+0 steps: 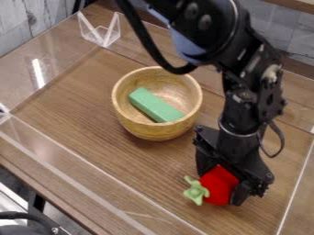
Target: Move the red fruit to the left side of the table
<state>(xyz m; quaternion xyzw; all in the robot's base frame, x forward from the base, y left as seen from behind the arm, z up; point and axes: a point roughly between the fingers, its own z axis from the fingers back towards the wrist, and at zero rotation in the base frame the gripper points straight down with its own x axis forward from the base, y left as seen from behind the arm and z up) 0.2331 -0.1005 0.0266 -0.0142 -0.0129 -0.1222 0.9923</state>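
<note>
One open claw [226, 182] seemingly straddles the red fruit [214, 187] near the table's [86, 138] front edge.

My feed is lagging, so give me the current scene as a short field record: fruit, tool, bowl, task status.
fruit: small red strawberry-shaped toy with green stem, lying on the brown wood-grain table near its front right edge
tool: black tool, pointing down, jaws open on either side of the fruit
bowl: round light wooden bowl holding a green block
status: fruit not yet lifted or moved left
</note>
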